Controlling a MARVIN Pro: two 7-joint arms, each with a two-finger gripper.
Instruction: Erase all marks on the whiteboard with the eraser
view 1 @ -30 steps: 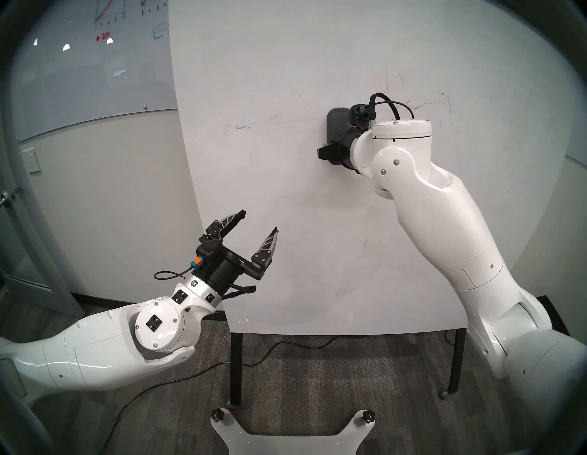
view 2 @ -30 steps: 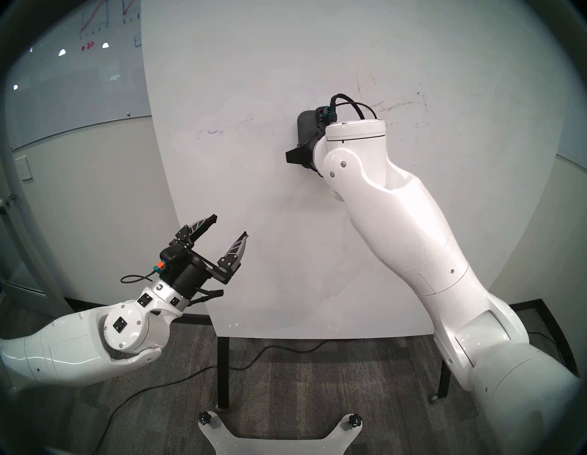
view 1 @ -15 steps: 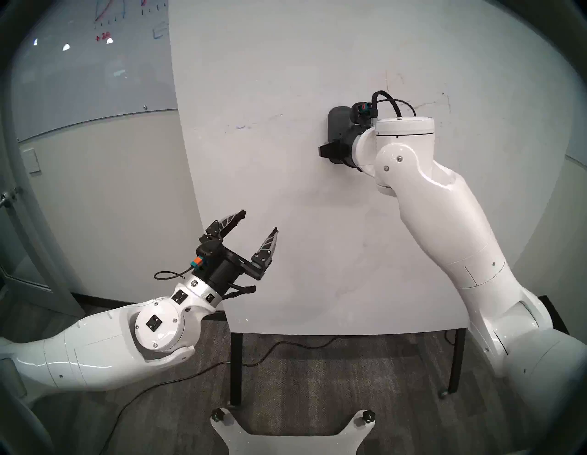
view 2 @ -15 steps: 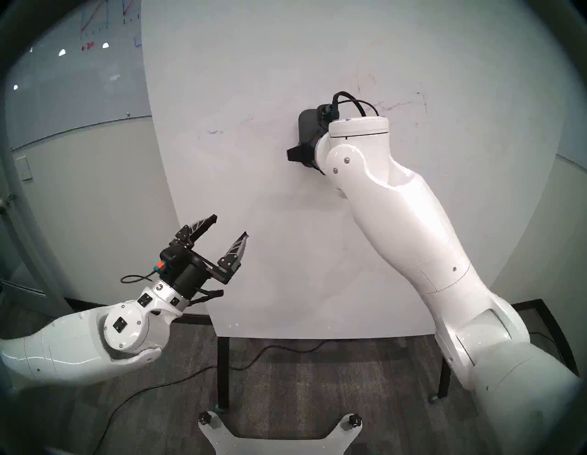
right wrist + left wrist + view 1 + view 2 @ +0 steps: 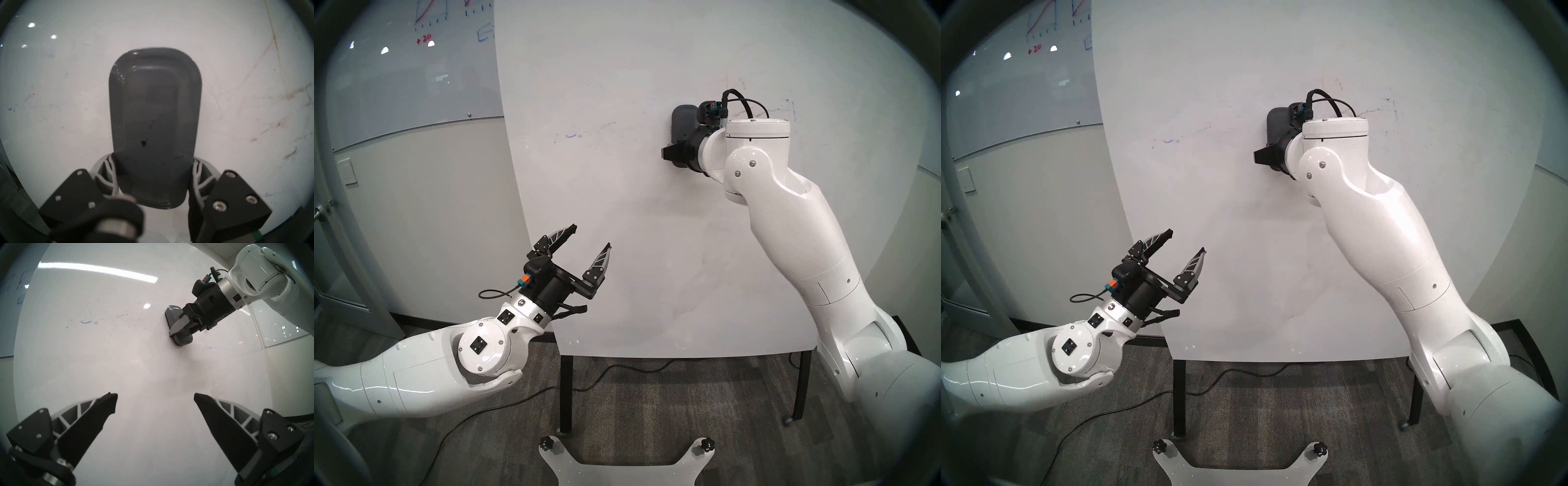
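The whiteboard (image 5: 619, 203) stands upright in front of me. My right gripper (image 5: 680, 146) is shut on the dark grey eraser (image 5: 683, 120), whose long axis is upright, pressing it flat against the board right of centre. In the right wrist view the fingers (image 5: 202, 171) clamp the lower end of the eraser (image 5: 154, 118). Faint reddish-brown marks (image 5: 275, 42) run to its right, also visible as marks (image 5: 784, 109) beyond the wrist. A small blue curl (image 5: 571, 136) and a faint grey streak (image 5: 605, 126) lie to its left. My left gripper (image 5: 592, 236) hangs open and empty near the board's lower left.
A glossy glass panel (image 5: 415, 68) with red and blue graphs hangs on the wall at the left. Black legs (image 5: 566, 393) carry the board, and a black cable (image 5: 619, 370) trails over the carpet beneath. My base plate (image 5: 626, 465) is at the bottom.
My right arm has slid the eraser a little up and to the right across the board. The left arm has not moved.
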